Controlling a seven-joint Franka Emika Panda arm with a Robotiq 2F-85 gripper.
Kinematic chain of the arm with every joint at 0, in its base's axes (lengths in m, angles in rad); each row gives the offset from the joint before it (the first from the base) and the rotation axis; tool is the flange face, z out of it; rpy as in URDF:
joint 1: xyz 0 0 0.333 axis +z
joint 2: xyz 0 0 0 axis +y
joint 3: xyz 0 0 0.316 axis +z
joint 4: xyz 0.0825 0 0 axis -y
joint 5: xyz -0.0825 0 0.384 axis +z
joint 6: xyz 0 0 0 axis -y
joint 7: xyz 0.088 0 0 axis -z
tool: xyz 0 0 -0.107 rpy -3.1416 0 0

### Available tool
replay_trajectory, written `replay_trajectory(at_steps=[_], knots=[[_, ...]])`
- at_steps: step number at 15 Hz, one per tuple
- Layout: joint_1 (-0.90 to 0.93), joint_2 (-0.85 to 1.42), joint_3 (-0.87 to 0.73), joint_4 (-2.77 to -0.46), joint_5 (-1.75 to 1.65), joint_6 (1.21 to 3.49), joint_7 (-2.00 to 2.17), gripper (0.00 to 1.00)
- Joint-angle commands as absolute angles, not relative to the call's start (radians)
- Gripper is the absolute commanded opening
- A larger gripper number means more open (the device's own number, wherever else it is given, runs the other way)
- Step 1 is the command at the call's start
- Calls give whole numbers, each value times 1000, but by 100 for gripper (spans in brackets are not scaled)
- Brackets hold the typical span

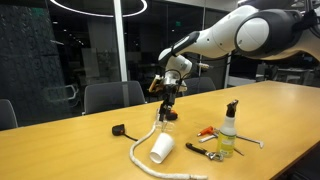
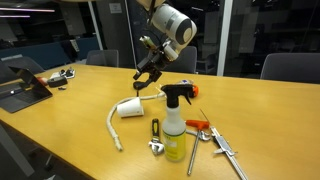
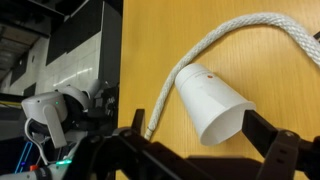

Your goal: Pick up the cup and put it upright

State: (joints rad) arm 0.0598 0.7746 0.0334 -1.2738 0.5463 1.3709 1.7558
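The white cup (image 1: 162,149) lies on its side on the wooden table (image 1: 140,150), next to the thick white rope. It also shows in an exterior view (image 2: 130,107) and in the wrist view (image 3: 210,104), mouth toward the camera. My gripper (image 1: 167,103) hangs above the table, behind and above the cup, also seen in an exterior view (image 2: 147,79). Its fingers are spread apart and empty. In the wrist view the gripper (image 3: 195,140) has one finger on each side of the cup's mouth end, above it.
A clear yellowish spray bottle (image 1: 229,129) with a black nozzle stands near the cup, also in an exterior view (image 2: 176,122). Small tools with red parts (image 1: 207,133) and a metal tool (image 2: 224,147) lie by it. A black object (image 1: 119,129) lies on the table. Chairs stand behind.
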Motion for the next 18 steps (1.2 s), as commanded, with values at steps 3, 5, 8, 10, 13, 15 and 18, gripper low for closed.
replay_trajectory(at_steps=[3, 5, 8, 10, 13, 15, 18], knots=[[39, 773, 21, -1312, 633, 1408, 1892, 100], [30, 774, 18, -1331, 639, 1415, 1902, 100], [21, 779, 9, -1369, 648, 1418, 1916, 100], [15, 781, 4, -1400, 651, 1418, 1924, 100], [11, 782, 4, -1435, 660, 1413, 1921, 100], [16, 778, 9, -1458, 673, 1411, 1916, 100], [26, 771, 13, -1492, 703, 1415, 1908, 100]])
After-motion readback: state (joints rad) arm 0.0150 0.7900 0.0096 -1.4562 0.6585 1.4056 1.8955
